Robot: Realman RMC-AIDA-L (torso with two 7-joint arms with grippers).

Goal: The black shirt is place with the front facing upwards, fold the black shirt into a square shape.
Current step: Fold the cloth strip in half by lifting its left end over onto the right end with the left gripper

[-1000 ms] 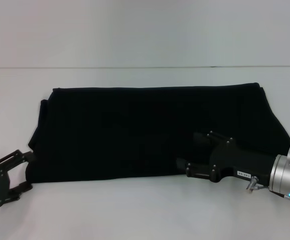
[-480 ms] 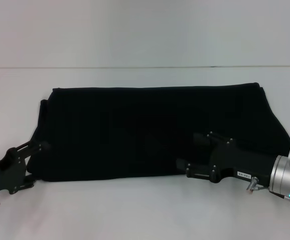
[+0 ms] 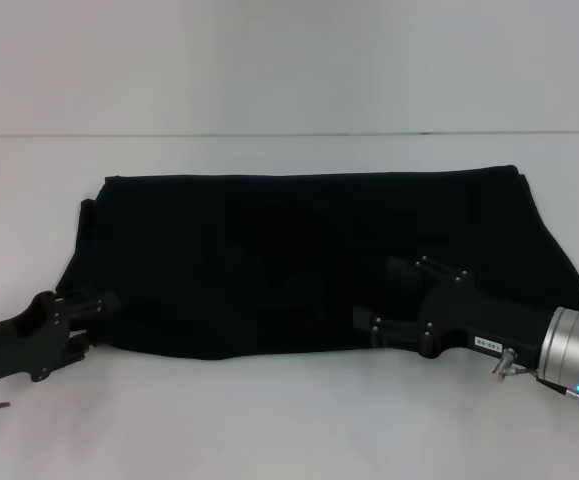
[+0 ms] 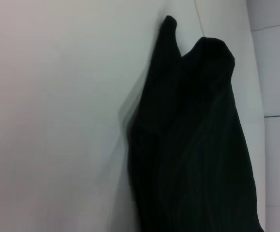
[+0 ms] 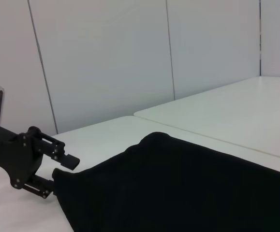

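Observation:
The black shirt [image 3: 299, 260] lies flat on the white table [image 3: 269, 430] as a long plain black band, wider than deep. My left gripper [image 3: 94, 322] is at the shirt's near-left corner, open, one finger above and one below the corner. The right wrist view shows this left gripper [image 5: 57, 176] with the shirt [image 5: 188, 188] corner between its fingers. My right gripper [image 3: 379, 295] is at the near edge, right of the middle, open: one finger over the cloth, the other at the hem. The left wrist view shows only the shirt [image 4: 193, 145], the table and wall panels.
The white table [image 4: 57, 121] runs back to a seam [image 3: 289, 135] behind the shirt, with pale wall panels [image 5: 106, 58] beyond. A strip of bare tabletop lies between the shirt's near edge and the table's front.
My left gripper has swung in from the far left and up to the shirt's near-left corner, its fingers now around that corner. The right gripper has edged slightly up. The shirt lies as before except for its near-left corner, pushed up and in.

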